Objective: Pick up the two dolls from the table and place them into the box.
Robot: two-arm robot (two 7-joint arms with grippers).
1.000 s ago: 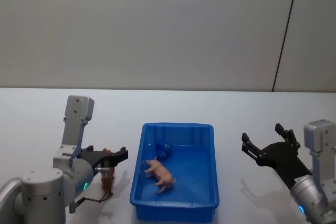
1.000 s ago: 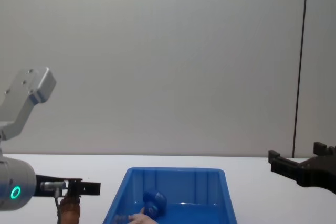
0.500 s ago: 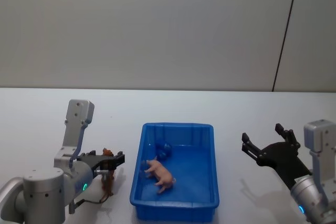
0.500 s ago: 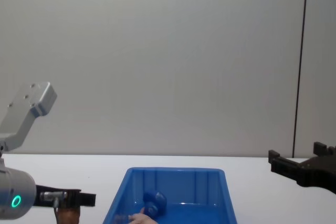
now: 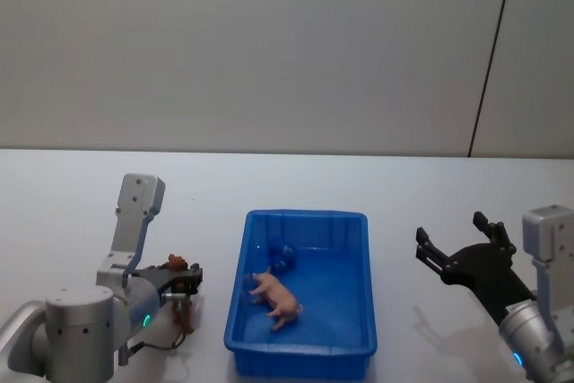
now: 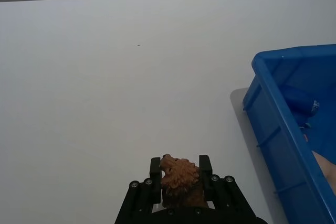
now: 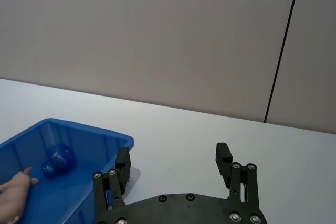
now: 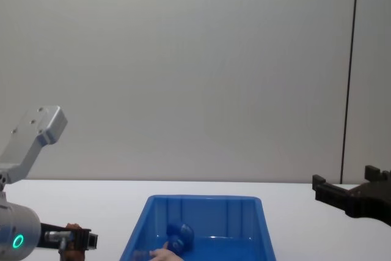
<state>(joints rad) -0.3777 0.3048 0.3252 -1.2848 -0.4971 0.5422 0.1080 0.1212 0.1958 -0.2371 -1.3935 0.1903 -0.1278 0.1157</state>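
We see the left pincer [image 6: 178, 182] clamped on the brown doll [image 6: 180, 179], having lowered to the table and closed over the last second, so the lift and carry to the box remain. The pink-limbed doll [image 5: 276, 297] already lies inside the box. The right pincer [image 7: 173, 174] hangs apart near the table's right edge, idle.
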